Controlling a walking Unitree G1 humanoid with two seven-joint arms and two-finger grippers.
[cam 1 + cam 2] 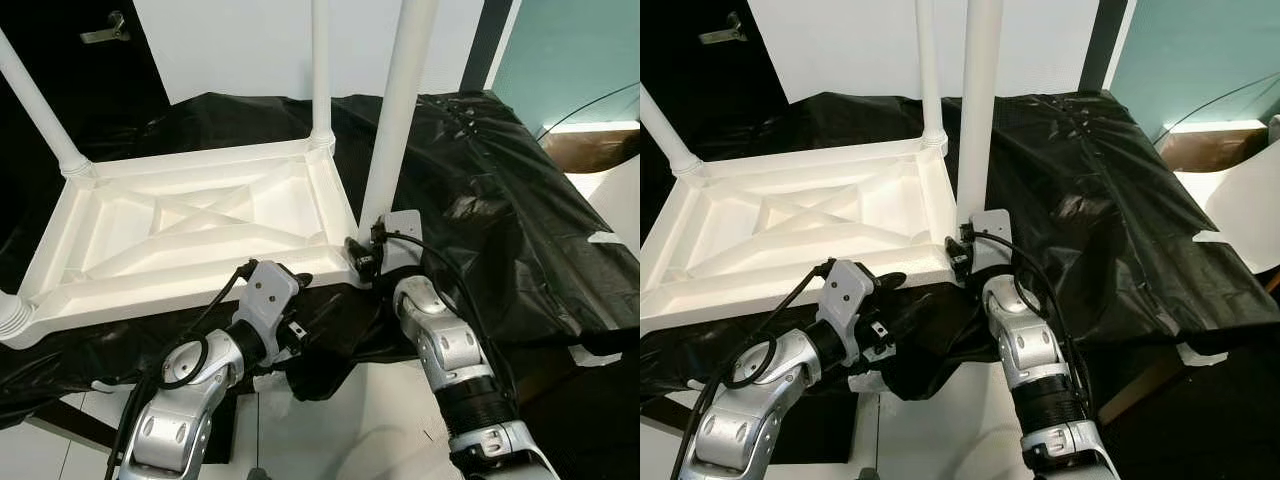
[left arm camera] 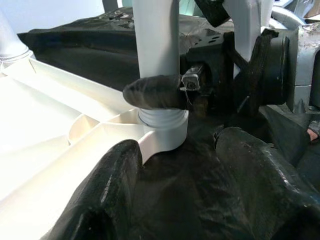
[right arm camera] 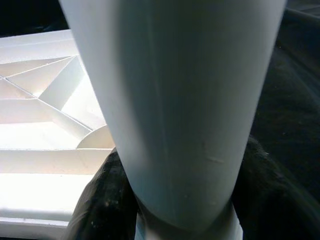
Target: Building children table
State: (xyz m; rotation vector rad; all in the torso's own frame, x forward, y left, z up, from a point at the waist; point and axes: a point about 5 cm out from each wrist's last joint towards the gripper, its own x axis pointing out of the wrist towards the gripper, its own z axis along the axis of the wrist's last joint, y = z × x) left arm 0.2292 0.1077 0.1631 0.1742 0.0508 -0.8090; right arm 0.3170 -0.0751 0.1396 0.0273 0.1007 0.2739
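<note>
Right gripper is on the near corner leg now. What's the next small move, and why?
Probably keep twisting that leg down into its corner socket. The right gripper is clamped round the leg's base, and ribbed thread seems to show above the socket rim, so it looks not fully seated. The left gripper sits by the tabletop edge and could steady it.

Right end effector [image 1: 368, 250] reaches forward, arm bent at the elbow, fingers [image 2: 155, 92] clamped around a white leg — left end effector [image 1: 290, 285] reaches forward low beside it, fingers spread.
</note>
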